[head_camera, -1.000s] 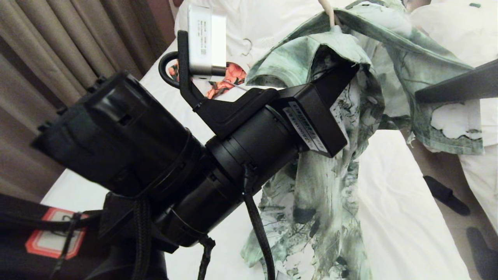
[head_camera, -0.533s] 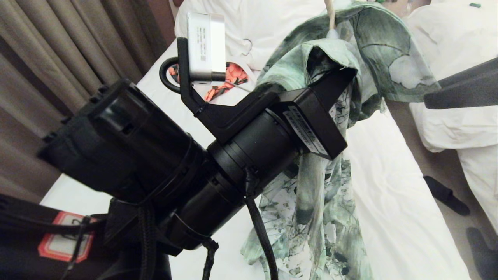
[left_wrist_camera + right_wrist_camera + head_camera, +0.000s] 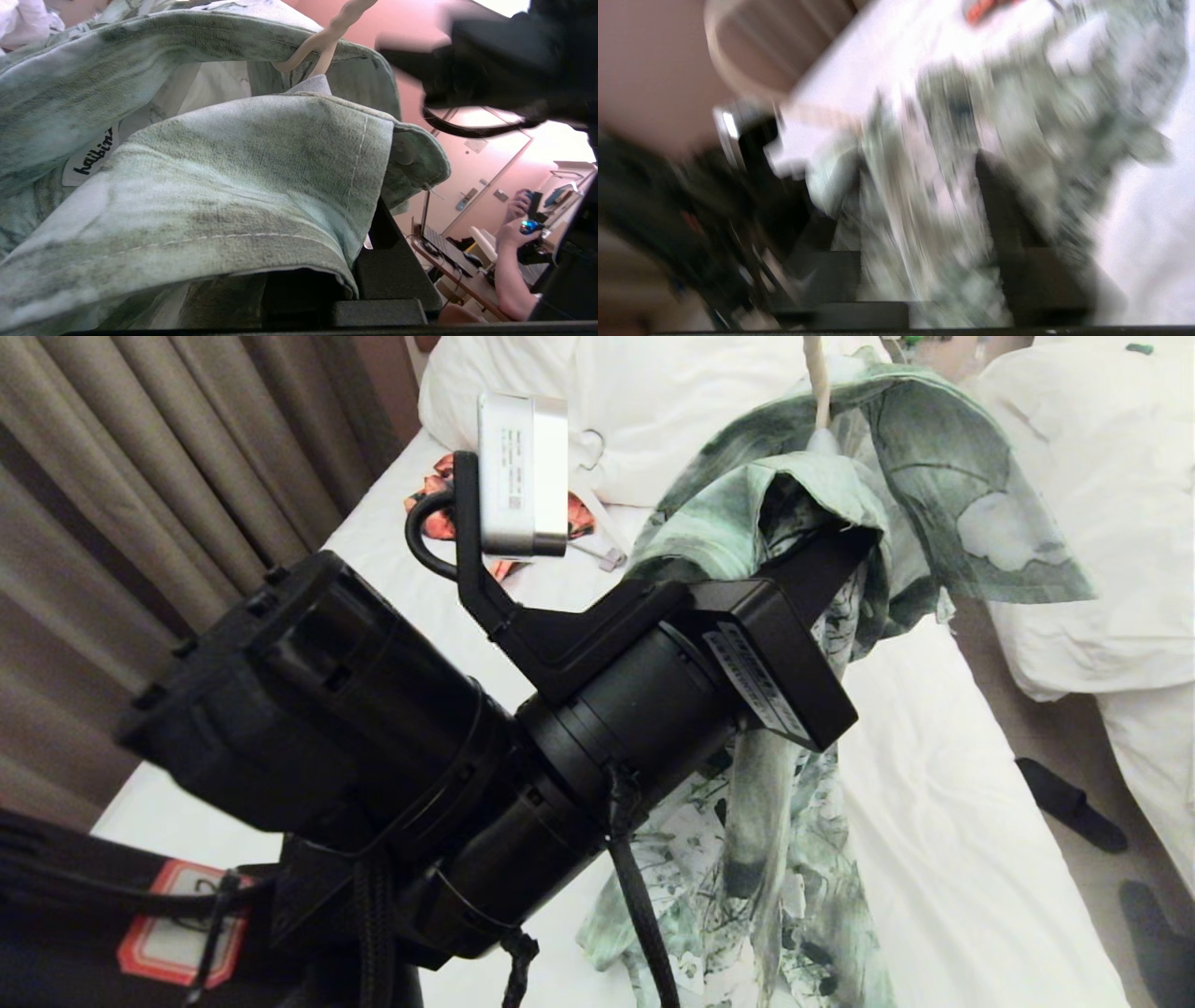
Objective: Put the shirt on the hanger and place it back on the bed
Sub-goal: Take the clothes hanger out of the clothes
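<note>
We are in the hanging step: the green-and-white printed short-sleeved shirt point(image 3: 868, 513) is held in the air above the white-sheeted bed point(image 3: 934, 784), draped over the thin cream wire hanger point(image 3: 816, 378), whose neck rises from the collar. Our left gripper point(image 3: 854, 546) is clamped shut on a fold of the shirt's fabric near the collar, carrying it. Our right gripper point(image 3: 920, 210) does not show in the head view; its wrist view is blurred, with its fingers standing apart on either side of hanging fabric, so we cannot tell whether it grips. Next, we judge, the loose shoulder needs settling over the hanger's arm, then lowering the shirt onto the bed's sheet.
</note>
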Controlling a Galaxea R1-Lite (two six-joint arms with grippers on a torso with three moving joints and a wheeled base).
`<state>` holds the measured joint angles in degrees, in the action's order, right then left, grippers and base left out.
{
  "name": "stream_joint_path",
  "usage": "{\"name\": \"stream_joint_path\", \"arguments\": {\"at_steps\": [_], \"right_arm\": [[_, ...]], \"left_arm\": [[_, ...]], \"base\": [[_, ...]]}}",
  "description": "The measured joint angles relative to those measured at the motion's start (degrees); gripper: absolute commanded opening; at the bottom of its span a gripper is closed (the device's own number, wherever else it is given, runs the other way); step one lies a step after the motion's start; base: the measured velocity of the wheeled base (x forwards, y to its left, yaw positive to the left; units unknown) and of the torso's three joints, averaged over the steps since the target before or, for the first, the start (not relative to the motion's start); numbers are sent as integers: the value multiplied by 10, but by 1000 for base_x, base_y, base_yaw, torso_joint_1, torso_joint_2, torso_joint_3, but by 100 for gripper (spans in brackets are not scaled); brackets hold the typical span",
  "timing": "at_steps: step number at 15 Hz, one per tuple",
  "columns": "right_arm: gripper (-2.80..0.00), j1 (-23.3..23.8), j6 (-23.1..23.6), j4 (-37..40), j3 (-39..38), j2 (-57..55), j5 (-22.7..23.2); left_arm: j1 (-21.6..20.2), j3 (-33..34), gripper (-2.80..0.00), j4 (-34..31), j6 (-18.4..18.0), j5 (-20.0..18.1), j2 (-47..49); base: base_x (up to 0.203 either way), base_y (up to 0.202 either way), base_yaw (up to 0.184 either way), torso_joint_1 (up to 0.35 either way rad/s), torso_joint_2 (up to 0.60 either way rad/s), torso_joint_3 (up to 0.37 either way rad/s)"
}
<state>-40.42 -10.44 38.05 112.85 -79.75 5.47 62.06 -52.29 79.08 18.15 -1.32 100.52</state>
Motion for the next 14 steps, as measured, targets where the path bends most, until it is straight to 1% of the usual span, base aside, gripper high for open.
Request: {"name": "stream_joint_path", "arguments": {"at_steps": [1,2,5,7,9,10,11,12,14], "right_arm": [[-280,0,-23,-25,0,-8,0],[-280,1,-32,-47,0,-18,0],[-280,-18,-38,-89,3,-44,-2],[-280,-32,-58,-90,3,-52,-6],[-280,-42,-65,-69,4,-49,-11],[-280,-44,-66,-58,4,-47,-21],[0,-44,-68,-50,4,-46,-38],[0,-45,-70,-39,4,-45,-52],[0,-44,-84,-33,4,-42,-55]], "left_arm": [[0,0,-280,0,0,0,1],[1,0,-280,0,0,1,1],[5,-4,-280,-12,-1,9,3],[11,-7,-280,-31,0,17,7],[12,-10,-280,-30,1,18,23],[12,-14,-280,-30,4,19,35],[11,-19,-280,-30,10,19,45],[10,-23,-280,-30,15,19,54],[8,-27,-280,-29,17,19,72]], "base": [[0,0,0,0,0,0],[0,0,0,0,0,0],[0,0,0,0,0,0],[0,0,0,0,0,0],[0,0,0,0,0,0],[0,0,0,0,0,0],[0,0,0,0,0,0],[0,0,0,0,0,0],[0,0,0,0,0,0]]}}
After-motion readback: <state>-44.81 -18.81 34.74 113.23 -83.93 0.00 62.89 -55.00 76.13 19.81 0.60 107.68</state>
